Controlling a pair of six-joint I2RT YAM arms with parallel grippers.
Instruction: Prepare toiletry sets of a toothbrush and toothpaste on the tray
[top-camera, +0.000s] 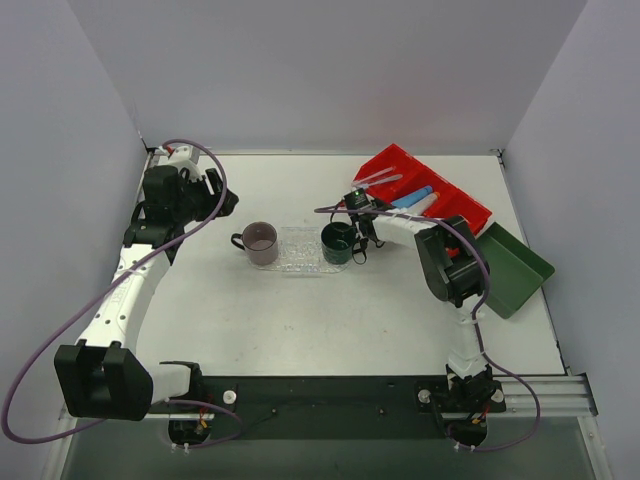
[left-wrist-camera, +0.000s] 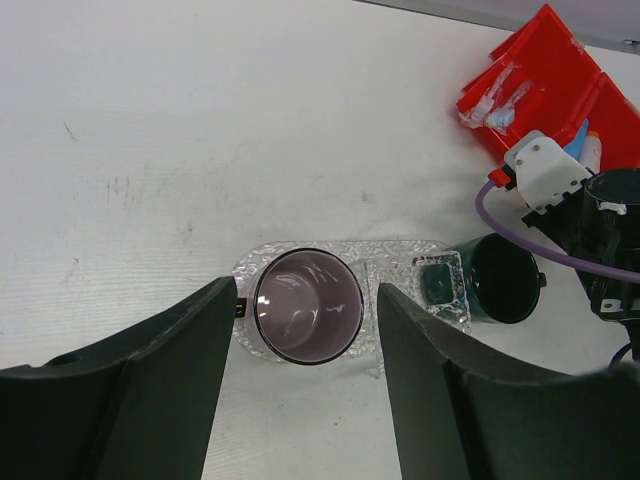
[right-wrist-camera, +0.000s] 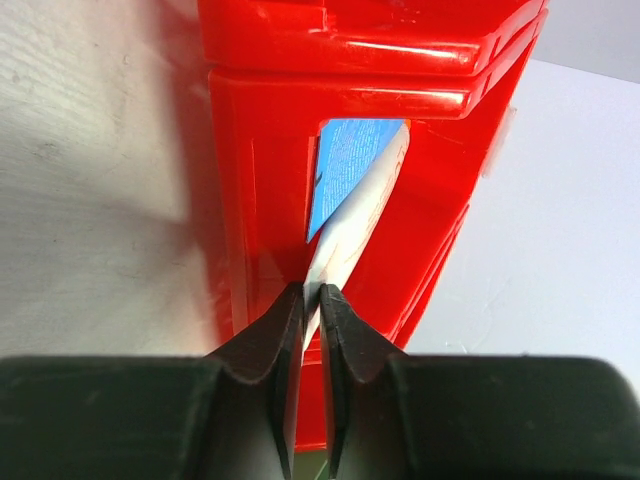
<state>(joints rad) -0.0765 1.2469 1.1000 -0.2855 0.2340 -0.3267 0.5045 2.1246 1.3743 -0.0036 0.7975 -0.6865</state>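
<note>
My right gripper is shut on the flat crimped end of a white toothpaste tube with an orange cap. The tube lies inside a compartment of the red bin. In the top view a blue tube and wrapped toothbrushes show in that bin. The clear glittery tray lies mid-table. My left gripper hovers open above and short of the tray's left end, holding nothing.
A mauve cup stands on the tray's left end and a dark green mug at its right end. A dark green rectangular tray sits at the right, next to the red bin. The right arm's wrist is close behind the mug.
</note>
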